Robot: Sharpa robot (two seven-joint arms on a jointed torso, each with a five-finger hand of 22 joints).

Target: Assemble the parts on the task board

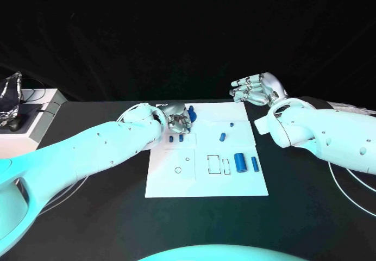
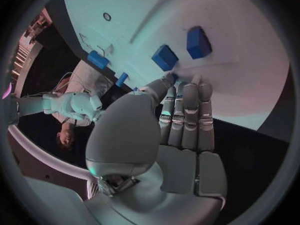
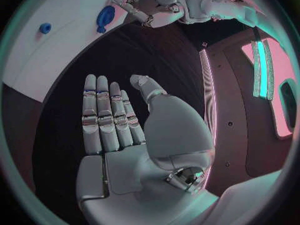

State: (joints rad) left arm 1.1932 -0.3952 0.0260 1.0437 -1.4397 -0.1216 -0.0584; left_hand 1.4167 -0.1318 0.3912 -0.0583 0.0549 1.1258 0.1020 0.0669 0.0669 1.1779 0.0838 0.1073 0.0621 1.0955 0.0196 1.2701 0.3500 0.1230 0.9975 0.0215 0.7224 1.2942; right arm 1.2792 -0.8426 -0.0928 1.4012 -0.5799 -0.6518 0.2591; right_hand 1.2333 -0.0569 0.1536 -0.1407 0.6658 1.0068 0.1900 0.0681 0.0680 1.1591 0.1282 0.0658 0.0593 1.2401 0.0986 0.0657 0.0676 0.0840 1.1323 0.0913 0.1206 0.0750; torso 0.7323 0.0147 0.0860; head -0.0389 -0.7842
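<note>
The white task board [image 1: 207,182] lies in the middle of the black table. My left hand [image 1: 179,118] is over its far left part, fingers straight and close together, with the fingertips [image 2: 187,85] down at the board beside two small blue blocks [image 2: 165,57] [image 2: 199,42]; a small blue part is between its thumb and fingertips. A longer blue part [image 1: 192,114] lies just beside that hand. Two small blue parts [image 1: 224,136] [image 1: 231,125] sit mid-board. A thick blue cylinder [image 1: 239,162] and a slimmer one [image 1: 255,163] lie at the right. My right hand [image 1: 255,89] [image 3: 119,120] hovers beyond the board's far right corner, palm flat, holding nothing.
The board has outlined slots [image 1: 214,164] and small round holes [image 1: 186,159] near its middle. A white box [image 1: 27,128] with a silvery object [image 1: 10,98] on it stands at the table's left edge. Thin cables [image 1: 345,182] run under my right arm.
</note>
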